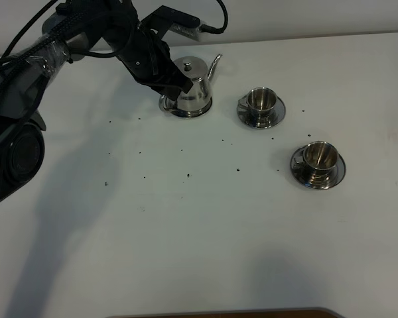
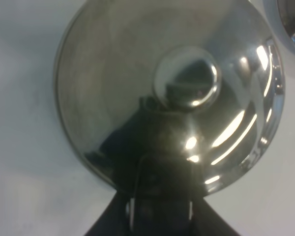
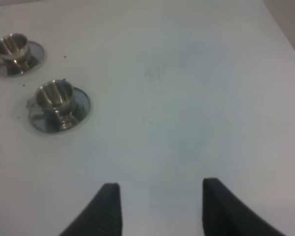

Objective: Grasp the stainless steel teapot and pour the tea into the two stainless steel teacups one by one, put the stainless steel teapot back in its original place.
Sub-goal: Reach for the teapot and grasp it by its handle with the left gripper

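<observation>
Stainless steel teapot (image 1: 194, 91) stood upright at 12 o'clock on the table (image 1: 186, 238), left gripper (image 1: 170, 85) pinching its handle at the pot's 9 o'clock, right gripper (image 3: 162, 209) spread and idle; teacups (image 1: 260, 101) (image 1: 318, 158) at 1 and 3 o'clock showed no tea, so both pours and the return were judged outstanding.

In the high view the left claw (image 1: 169, 81) covers most of the handle (image 1: 163, 104) of the stainless steel teapot (image 1: 196, 93). The left wrist view shows the pot blurred and clipped by the edge, with one teacup (image 2: 292, 19) cut off at a corner. Dark specks (image 1: 188, 175) on the surface (image 1: 252, 252) are too small to identify
</observation>
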`<control>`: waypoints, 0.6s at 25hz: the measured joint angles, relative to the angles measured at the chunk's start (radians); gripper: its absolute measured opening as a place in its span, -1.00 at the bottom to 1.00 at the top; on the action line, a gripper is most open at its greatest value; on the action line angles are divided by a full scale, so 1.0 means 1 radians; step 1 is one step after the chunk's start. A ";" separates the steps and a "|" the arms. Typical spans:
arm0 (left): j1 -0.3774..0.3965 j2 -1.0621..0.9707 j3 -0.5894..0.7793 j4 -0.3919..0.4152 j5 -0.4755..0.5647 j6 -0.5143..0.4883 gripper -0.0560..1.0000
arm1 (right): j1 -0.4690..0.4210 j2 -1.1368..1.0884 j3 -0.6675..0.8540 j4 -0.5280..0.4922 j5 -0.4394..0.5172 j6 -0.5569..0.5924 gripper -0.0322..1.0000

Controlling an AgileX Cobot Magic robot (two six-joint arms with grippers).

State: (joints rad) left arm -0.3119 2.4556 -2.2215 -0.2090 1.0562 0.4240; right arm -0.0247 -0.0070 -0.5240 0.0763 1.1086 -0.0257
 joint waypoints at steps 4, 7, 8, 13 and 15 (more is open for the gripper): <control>0.000 0.000 0.000 -0.002 0.021 0.000 -0.30 | 0.000 0.000 0.000 0.000 0.000 0.000 -0.19; 0.000 0.000 -0.001 -0.003 0.032 0.001 -0.17 | 0.000 0.000 0.000 0.000 0.000 0.000 -0.19; 0.000 0.000 -0.001 -0.004 0.034 0.001 -0.15 | 0.000 0.000 0.000 0.000 0.000 0.000 -0.19; 0.000 0.000 -0.001 -0.005 0.040 0.002 -0.11 | 0.000 0.000 0.000 0.000 0.000 0.000 -0.19; 0.000 0.000 -0.001 -0.005 0.040 -0.005 -0.11 | 0.000 0.000 0.000 0.000 0.000 0.000 -0.19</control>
State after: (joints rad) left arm -0.3119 2.4556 -2.2222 -0.2138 1.0960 0.4186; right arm -0.0247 -0.0070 -0.5240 0.0763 1.1086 -0.0257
